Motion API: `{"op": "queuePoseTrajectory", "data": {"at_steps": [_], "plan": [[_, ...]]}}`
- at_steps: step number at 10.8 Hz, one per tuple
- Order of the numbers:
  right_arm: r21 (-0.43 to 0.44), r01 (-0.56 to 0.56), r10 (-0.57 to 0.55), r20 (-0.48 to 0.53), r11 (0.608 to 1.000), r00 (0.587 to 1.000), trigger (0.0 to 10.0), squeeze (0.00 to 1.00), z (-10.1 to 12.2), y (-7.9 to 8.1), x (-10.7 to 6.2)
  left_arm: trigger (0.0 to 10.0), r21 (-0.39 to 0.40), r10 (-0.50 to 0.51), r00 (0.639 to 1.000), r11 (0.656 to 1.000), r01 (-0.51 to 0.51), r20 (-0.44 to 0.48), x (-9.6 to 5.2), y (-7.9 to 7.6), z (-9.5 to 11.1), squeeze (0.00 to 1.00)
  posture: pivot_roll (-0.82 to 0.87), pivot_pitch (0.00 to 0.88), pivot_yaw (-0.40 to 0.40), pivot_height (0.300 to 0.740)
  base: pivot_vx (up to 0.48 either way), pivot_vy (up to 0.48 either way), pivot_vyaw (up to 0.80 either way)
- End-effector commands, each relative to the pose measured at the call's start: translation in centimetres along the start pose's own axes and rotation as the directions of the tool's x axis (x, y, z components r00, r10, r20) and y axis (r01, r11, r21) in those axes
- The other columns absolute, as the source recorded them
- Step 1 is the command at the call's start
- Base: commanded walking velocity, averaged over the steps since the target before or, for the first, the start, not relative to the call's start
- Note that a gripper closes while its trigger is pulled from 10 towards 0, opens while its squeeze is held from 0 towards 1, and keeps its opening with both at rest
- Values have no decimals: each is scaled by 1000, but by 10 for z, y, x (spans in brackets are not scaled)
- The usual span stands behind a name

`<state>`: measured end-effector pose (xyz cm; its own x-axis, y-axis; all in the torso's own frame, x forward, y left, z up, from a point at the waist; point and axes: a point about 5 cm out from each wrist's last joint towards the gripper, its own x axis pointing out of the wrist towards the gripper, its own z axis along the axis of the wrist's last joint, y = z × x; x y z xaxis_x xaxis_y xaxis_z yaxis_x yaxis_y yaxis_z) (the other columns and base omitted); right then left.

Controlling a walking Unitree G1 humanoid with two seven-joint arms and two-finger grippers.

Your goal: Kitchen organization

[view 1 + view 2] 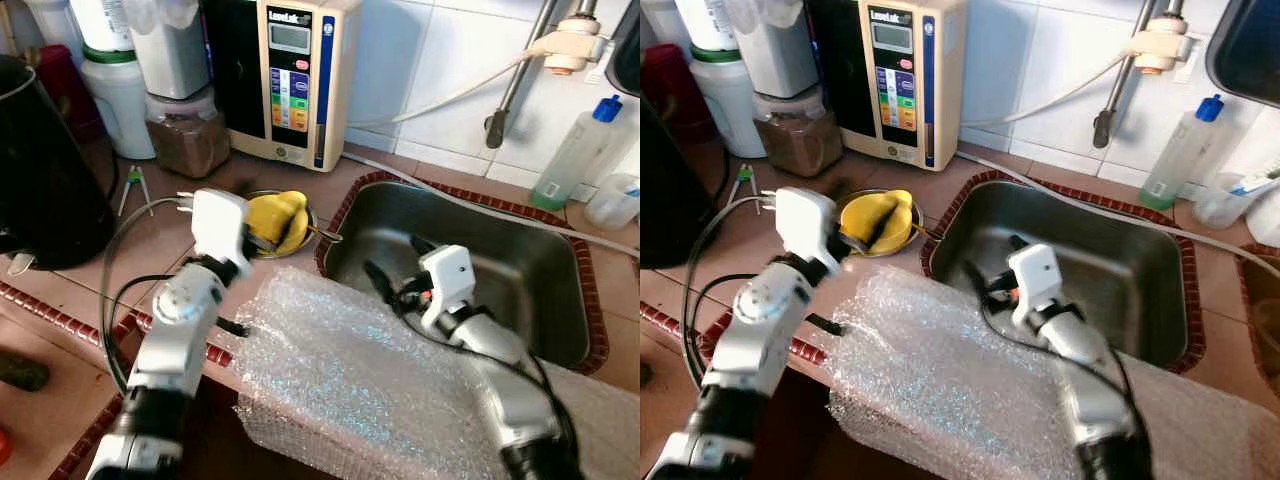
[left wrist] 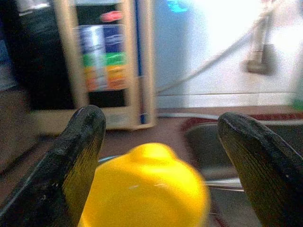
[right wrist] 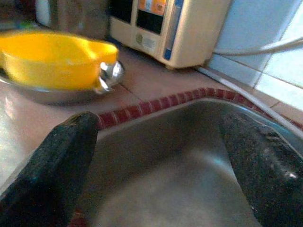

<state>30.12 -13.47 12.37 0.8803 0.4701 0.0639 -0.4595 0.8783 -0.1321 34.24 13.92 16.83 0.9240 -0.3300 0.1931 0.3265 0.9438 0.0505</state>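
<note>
Bubble wrap [image 1: 360, 370] draped over the counter's front edge, nearest the head camera, spread between both silver arms and hanging down past the red tile border [image 1: 60, 310]. Left gripper [image 2: 161, 156] just above the yellow scoop [image 1: 275, 220], fingers wide apart on either side of it, not touching it as far as can be told. Yellow scoop resting in a shallow metal bowl [image 1: 855, 200] on the brown tiled counter [image 1: 160, 240], just beside the sink's left rim. Right gripper [image 1: 395, 268] low over the near left part of the steel sink [image 1: 500, 250], fingers spread wide, holding nothing. Sink basin bare and open beyond the right gripper, edged all round by red tile. Crowded back edge on the left: beige water-filter unit [image 1: 295, 75] against the white tiled wall, a jar of brown powder [image 1: 188, 135] and white containers [image 1: 118, 95] beside it, a black appliance [image 1: 45, 170] at the far left. White hose [image 1: 450, 95] running along the wall to a tap fitting [image 1: 570, 45]; clear bottle with blue cap [image 1: 575, 150] standing behind the sink's right corner. Open counter between the black appliance and the bowl, crossed by the left arm's black cables [image 1: 115, 290].
</note>
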Motion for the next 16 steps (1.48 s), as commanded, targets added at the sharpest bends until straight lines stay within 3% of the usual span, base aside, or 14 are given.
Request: {"op": "queuePoseTrajectory", "data": {"at_steps": [1, 3, 4, 6, 8, 9, 10, 11, 13, 16], "plan": [[14, -5, 5, 9, 1000, 1000, 10000, 0, 5, 2, -1, 10000, -9, 56, 998, 998, -56, -17, 3, 4, 0, 1000, 49, 0, -22, 740, 0, 0, 0], [73, 6, -9, 33, 997, 999, 10000, 0, 18, 22, -9, 10000, 88, 149, 979, 986, -138, -136, 3, 11, -22, 1000, 35, 0, -16, 740, 0, 0, 0], [102, -27, 26, 11, 994, 1000, 10000, 0, 15, 28, -10, 10000, 71, 185, 966, 982, -175, -179, 3, 11, -32, 1000, 23, 0, -16, 740, 0, 0, 0], [188, -10, 11, -4, 982, 1000, 10000, 0, 19, 28, -17, 10000, 53, 196, 963, 980, -190, -182, 5, 8, -35, 1000, 20, 0, -23, 740, 0, 0, 0], [161, -26, 30, -22, 987, 999, 10000, 0, 21, 30, -20, 10000, 40, 228, 953, 974, -224, -199, 6, 15, -36, 1000, 22, 0, -27, 740, 0, 0, 0], [155, -29, 34, -31, 987, 999, 10000, 0, 22, 31, -20, 6510, 16, 211, 956, 977, -213, -205, 7, 16, -36, 475, 23, 0, -27, 740, 0, 0, 0], [148, -22, 29, -46, 989, 999, 10000, 0, 21, 31, -20, 0, 4, 188, 961, 981, -192, -204, 7, 17, -34, 0, 26, 0, -29, 740, 0, 0, 0], [207, -63, 74, -47, 976, 996, 10000, 0, 22, 35, -21, 0, -24, 173, 957, 983, -183, -233, 8, 18, -36, 0, 27, 0, -29, 740, 0, 0, 0], [237, -82, 100, -67, 968, 993, 10000, 0, 22, 34, -22, 0, -28, 163, 954, 984, -175, -252, 9, 18, -37, 0, 25, 0, -29, 740, 0, 0, 0], [212, -83, 106, -101, 974, 989, 10000, 0, 18, 32, -24, 0, -54, 119, 955, 989, -139, -272, 10, 15, -37, 0, 26, 0, -29, 740, 0, 0, 0]]}}
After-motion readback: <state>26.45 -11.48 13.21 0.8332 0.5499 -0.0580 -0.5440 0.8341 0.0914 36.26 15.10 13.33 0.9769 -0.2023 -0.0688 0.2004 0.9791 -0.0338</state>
